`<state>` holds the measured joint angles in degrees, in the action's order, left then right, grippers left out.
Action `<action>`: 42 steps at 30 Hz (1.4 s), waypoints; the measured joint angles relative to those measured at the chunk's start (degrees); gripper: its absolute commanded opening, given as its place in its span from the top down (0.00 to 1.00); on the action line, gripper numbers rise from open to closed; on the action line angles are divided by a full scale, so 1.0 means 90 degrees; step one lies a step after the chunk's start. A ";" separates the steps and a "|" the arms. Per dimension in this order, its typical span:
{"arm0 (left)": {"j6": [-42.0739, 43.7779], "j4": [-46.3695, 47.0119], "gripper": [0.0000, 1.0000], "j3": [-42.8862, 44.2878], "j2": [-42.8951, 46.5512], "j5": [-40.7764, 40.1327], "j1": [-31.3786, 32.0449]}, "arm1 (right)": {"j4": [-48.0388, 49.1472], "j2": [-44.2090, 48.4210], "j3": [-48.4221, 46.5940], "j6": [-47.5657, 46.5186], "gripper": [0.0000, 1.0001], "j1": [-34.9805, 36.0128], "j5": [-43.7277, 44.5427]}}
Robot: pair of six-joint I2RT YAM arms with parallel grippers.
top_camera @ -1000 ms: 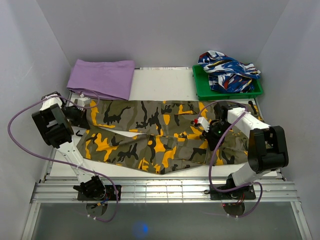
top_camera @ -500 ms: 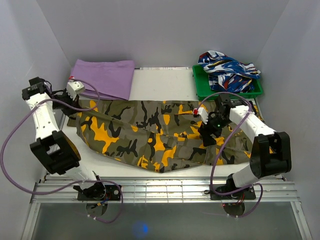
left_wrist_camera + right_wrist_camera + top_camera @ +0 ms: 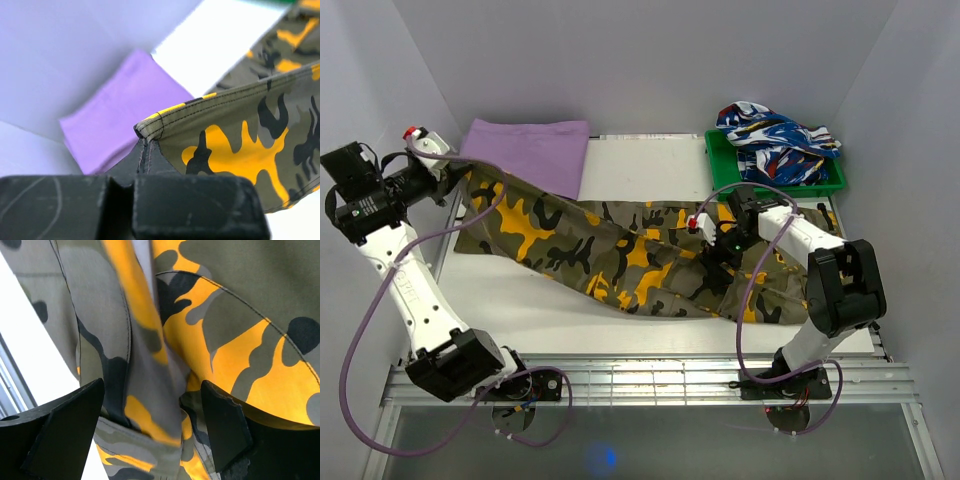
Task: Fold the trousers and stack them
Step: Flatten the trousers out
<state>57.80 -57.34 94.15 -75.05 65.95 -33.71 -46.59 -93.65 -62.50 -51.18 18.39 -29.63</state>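
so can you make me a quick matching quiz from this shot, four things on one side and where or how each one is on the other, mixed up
Things:
1 trousers
2 purple cloth
3 patterned garment
4 left gripper

States:
a bunched in the green tray
b shut on a hem corner
c lying flat at the far left of the table
d one end raised, the rest on the table

Pairs: 1-d, 2-c, 3-a, 4-b
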 measured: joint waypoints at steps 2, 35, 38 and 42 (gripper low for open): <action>-0.0716 0.0777 1.00 -0.0002 0.0236 0.0425 -0.0075 | 0.0124 -0.0068 0.0000 0.0005 0.16 0.0000 0.0007; -0.4483 0.5440 1.00 0.0010 -0.2353 0.1960 -0.0369 | 0.1212 0.2365 0.0223 0.0347 0.92 0.0651 0.0279; -0.3317 0.4833 1.00 -0.1175 -0.1644 0.2115 -0.0923 | 0.1379 0.2407 0.1083 0.0347 0.92 0.1231 0.0267; 0.0206 0.2084 1.00 -0.2069 -0.1151 0.1843 -0.1392 | 0.1525 0.2375 0.1987 0.0362 0.92 0.1996 0.0257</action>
<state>59.66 -38.59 75.53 -85.41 82.54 -46.24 -32.86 -72.27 -44.62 -47.92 36.36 -27.31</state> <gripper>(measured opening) 0.006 0.088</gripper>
